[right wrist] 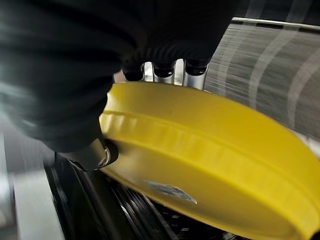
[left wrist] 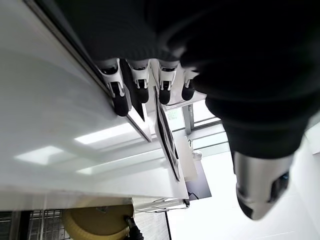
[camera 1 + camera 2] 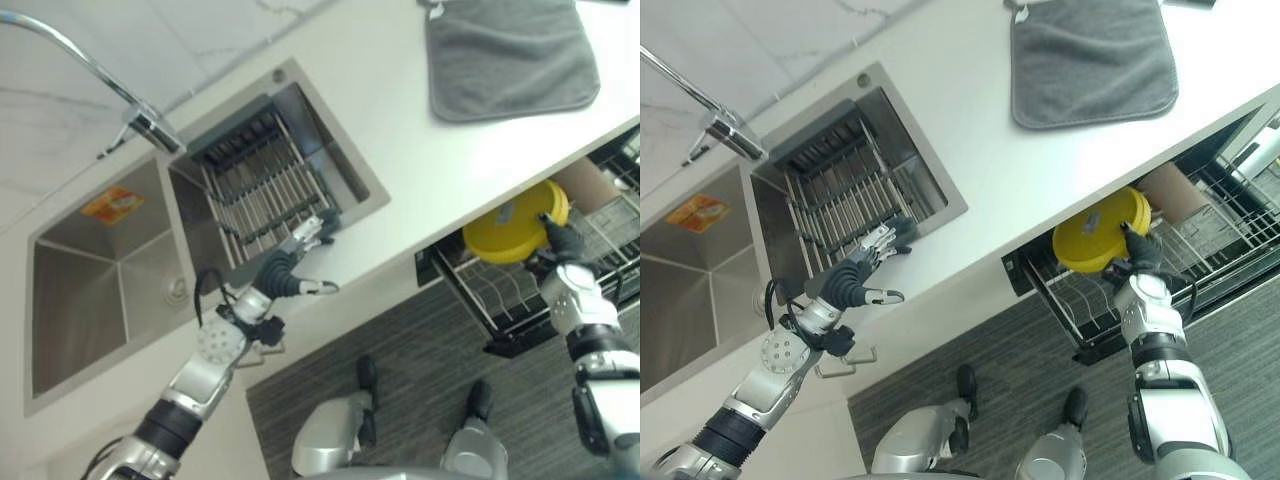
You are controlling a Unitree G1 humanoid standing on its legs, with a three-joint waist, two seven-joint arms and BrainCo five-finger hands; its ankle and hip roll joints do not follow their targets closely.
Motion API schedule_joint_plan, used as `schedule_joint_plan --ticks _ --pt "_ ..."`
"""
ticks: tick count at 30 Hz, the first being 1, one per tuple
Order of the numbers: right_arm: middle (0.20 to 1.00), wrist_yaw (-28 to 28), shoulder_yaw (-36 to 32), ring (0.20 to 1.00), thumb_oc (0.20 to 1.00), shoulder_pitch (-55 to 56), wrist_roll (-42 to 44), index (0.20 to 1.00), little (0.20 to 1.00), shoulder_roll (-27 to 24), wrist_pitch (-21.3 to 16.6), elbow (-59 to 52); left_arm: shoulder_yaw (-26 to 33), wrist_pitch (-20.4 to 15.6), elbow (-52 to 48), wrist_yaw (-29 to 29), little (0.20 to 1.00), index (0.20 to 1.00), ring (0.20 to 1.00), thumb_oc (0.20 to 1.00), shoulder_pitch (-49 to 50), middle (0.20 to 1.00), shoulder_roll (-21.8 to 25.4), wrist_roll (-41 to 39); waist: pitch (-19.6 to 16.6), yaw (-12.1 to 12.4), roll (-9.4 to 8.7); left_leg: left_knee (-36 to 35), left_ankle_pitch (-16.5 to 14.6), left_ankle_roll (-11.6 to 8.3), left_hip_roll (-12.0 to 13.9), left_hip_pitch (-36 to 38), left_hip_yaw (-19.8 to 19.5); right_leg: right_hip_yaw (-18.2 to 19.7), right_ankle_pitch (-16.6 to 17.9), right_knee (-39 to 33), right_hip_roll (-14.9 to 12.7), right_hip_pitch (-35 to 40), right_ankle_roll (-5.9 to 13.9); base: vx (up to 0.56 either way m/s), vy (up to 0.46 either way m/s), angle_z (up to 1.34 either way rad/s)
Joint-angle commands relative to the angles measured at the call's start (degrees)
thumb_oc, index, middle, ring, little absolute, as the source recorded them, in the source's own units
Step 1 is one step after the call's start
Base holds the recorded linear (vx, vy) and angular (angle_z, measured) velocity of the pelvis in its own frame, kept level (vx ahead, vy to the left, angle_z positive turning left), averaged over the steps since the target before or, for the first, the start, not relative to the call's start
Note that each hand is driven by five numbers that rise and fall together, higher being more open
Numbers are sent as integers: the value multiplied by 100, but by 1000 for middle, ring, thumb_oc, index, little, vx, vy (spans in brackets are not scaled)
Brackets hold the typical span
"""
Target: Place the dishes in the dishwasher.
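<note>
A yellow plate [image 3: 508, 232] is tilted on edge above the pulled-out dishwasher rack [image 3: 505, 295], just under the counter's front edge. My right hand [image 3: 562, 240] is shut on its rim, fingers behind the plate [image 1: 210, 165] and thumb [image 1: 92, 155] on its front. My left hand [image 3: 298, 262] hovers open above the white counter by the near corner of the sink's drying rack [image 3: 262, 185], fingers [image 2: 120, 97] straight and thumb [image 2: 257, 187] apart, holding nothing. The same plate [image 3: 1102, 232] and right hand [image 3: 1137, 252] show in the right eye view.
A steel double sink [image 3: 110, 270] with a curved tap [image 3: 95, 65] lies at the left. A grey towel [image 3: 510, 55] lies on the counter at the back right. A brown cylinder [image 3: 588, 185] stands in the dishwasher behind the plate. Striped grey floor [image 3: 400, 340] runs below.
</note>
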Motion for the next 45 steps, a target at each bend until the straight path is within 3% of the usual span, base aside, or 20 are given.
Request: schedule_joint_plan --ticks 1,3,4,6,10,15,17,19,21,24,29,33,36,37,40,43,45 --pt "200 195 454 200 200 -609 -1438 200 200 -501 -211 28 -17 -375 -130 122 1000 1000 1000 1000 -112 1000 211 -106 -60 185 -177 482 -464 -154 144 -301 -693 365 -820 1511 -298 -705 -91 -120 -49 13" --pt "200 150 822 200 200 -859 -2106 200 200 -759 -406 186 -48 -465 -78 138 1000 1000 1000 1000 -207 1000 277 -95 39 232 -207 538 -436 -159 157 -441 -706 358 -806 1613 -310 -852 -84 -109 -57 11" --pt "200 -234 1249 200 200 -1197 -2654 200 200 -1028 -675 248 -119 -568 -29 196 1000 1000 1000 1000 -329 1000 363 -31 150 279 -243 592 -404 -160 172 -599 -702 348 -796 1728 -317 -1019 -70 -125 -64 2" --pt "200 -413 1347 200 200 -1295 -2929 200 200 -1082 -750 245 -144 -596 -12 230 1000 1000 1000 1000 -368 1000 389 -13 181 286 -252 613 -399 -158 172 -644 -697 349 -797 1766 -317 -1067 -64 -76 -36 3" --pt "200 -1361 1796 200 200 -1504 -4250 200 200 -1261 -906 103 -227 -622 -33 344 1000 1000 1000 1000 -518 1000 449 77 305 332 -286 679 -395 -125 148 -810 -690 339 -798 1889 -307 -1242 -22 -65 -28 3" --pt "200 -1882 2243 200 200 -1538 -5386 200 200 -1511 -1035 107 -283 -676 -59 352 1000 1000 1000 1000 -606 1000 602 63 360 390 -365 739 -415 -111 151 -929 -704 296 -771 1911 -309 -1324 23 -49 -64 9" --pt "200 -2032 2773 200 200 -1721 -6065 200 200 -1794 -1319 242 -357 -758 -28 271 1000 1000 1000 1000 -678 1000 772 -11 375 453 -427 763 -426 -119 161 -992 -726 251 -752 1920 -307 -1370 55 -63 -115 8" --pt "200 -1964 2999 200 200 -1815 -6170 200 200 -1891 -1448 238 -386 -782 -19 245 1000 1000 1000 1000 -712 1000 838 -50 385 472 -452 770 -427 -120 169 -1015 -718 228 -749 1923 -314 -1386 72 -53 -90 9" --pt "200 -1545 3556 200 200 -1954 -6322 200 200 -2062 -1784 27 -409 -873 61 175 1000 1000 1000 1000 -778 1000 963 -102 411 506 -529 806 -438 -131 195 -1066 -716 196 -754 1954 -325 -1433 107 -46 -105 12" --pt "200 -1300 3997 200 200 -1962 -6308 200 200 -2131 -1719 -233 -421 -925 152 136 1000 1000 1000 1000 -827 1000 988 -69 433 530 -595 842 -445 -127 219 -1095 -701 166 -750 1986 -341 -1464 125 -2 -69 4" --pt "200 -1324 4167 200 200 -2097 -6665 200 200 -2108 -1846 -42 -461 -962 337 102 1000 1000 1000 1000 -1068 1000 1073 -110 505 542 -616 925 -462 -133 221 -1223 -726 180 -720 2070 -361 -1633 179 -7 -57 5" --pt "200 -1956 4400 200 200 -2408 -6984 200 200 -2017 -1783 338 -529 -946 446 53 1000 1000 1000 1000 -1342 1000 1128 -229 571 618 -583 956 -460 -104 180 -1351 -780 217 -740 2137 -352 -1763 161 -21 -36 3" --pt "200 -3007 4261 200 200 -2405 -7282 200 200 -1864 -1346 634 -620 -1056 449 169 1000 1000 1000 1000 -1381 1000 1091 -105 571 677 -508 946 -430 -96 141 -1584 -826 205 -709 2156 -361 -1992 190 -7 -9 1" --pt "200 -3627 4124 200 200 -2445 -7448 200 200 -1723 -1021 839 -707 -1132 470 269 1000 1000 1000 1000 -1418 1000 1053 -18 571 701 -443 960 -421 -84 118 -1739 -841 204 -690 2181 -378 -2146 197 0 0 0" --pt "200 -4024 4005 200 200 -2508 -7488 200 200 -1630 -744 1008 -798 -1170 439 418 1000 1000 1000 1000 -1445 1000 1023 75 572 712 -384 969 -414 -81 91 -1879 -832 206 -667 2185 -397 -2284 203 -18 14 4" --pt "200 -4233 3874 200 200 -2679 -6979 200 200 -1560 -240 1213 -901 -1193 362 636 1000 1000 1000 1000 -1450 1000 1010 202 572 724 -301 981 -408 -82 57 -2065 -819 229 -667 2222 -420 -2476 197 -3 25 2" --pt "200 -4326 3783 200 200 -2720 -6792 200 200 -1576 -99 1337 -917 -1159 273 721 1000 1000 1000 1000 -1431 1000 1020 231 572 727 -262 969 -398 -84 47 -2122 -801 232 -666 2227 -421 -2538 185 4 35 2"
